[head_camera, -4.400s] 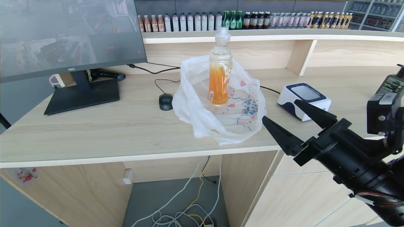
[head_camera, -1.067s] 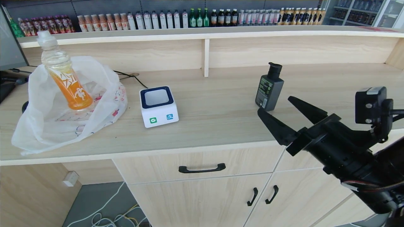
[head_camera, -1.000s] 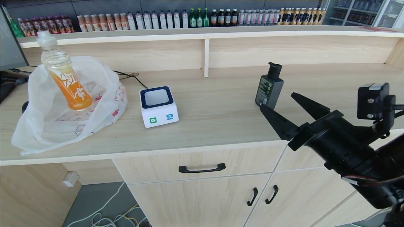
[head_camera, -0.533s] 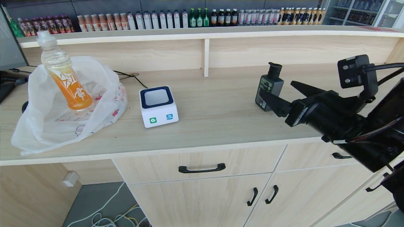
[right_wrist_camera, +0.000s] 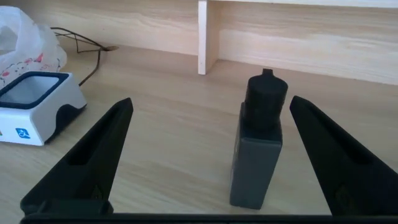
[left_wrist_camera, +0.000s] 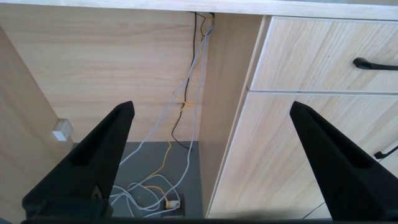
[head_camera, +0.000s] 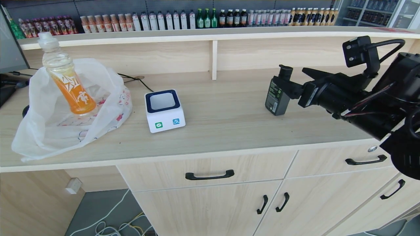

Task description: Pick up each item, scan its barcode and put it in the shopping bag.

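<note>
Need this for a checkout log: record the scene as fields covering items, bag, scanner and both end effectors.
bagged: orange drink bottle, upright in the shopping bag
on counter: dark bottle, upright on the counter
scanner: scanner, between shopping bag and dark bottle
right end effector: open, fingers either side of the dark bottle
left end effector: open, empty, low before the cabinet fronts
</note>
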Tool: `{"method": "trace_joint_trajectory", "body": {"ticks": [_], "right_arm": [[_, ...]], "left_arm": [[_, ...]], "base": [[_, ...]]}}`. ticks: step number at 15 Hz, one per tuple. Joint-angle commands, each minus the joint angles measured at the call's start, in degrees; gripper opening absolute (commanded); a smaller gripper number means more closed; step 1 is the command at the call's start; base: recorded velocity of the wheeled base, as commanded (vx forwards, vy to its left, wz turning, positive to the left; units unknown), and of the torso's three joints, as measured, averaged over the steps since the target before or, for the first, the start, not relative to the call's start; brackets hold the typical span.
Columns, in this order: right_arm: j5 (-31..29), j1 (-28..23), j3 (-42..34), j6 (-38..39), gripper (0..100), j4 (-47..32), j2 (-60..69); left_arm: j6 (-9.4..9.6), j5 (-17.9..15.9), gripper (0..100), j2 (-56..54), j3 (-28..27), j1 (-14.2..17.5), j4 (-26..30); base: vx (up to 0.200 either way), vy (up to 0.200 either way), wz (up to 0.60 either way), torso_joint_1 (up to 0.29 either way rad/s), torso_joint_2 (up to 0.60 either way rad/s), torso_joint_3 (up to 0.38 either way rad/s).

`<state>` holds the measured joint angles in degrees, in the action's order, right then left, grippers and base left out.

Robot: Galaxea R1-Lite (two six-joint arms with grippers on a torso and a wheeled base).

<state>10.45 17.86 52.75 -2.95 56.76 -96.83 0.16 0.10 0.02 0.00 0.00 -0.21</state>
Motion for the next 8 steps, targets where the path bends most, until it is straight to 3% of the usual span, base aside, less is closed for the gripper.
{"method": "trace_joint_trajectory", "body": {"ticks": [1, 8], "right_arm": [[2.2, -2.6, 1.6, -0.1, 100, 0.1, -3.6], [2.8, -3.4, 6.4, -1.0, 100, -0.2, -8.3]], "left_arm": [[0.02, 0.0, 100, 0.0, 0.0, 0.0, 0.0], [0.02, 0.0, 100, 0.0, 0.0, 0.0, 0.0]], "base": [[0.000, 0.000, 0.00, 0.000, 0.00, 0.000], [0.000, 0.000, 0.00, 0.000, 0.00, 0.000]]}}
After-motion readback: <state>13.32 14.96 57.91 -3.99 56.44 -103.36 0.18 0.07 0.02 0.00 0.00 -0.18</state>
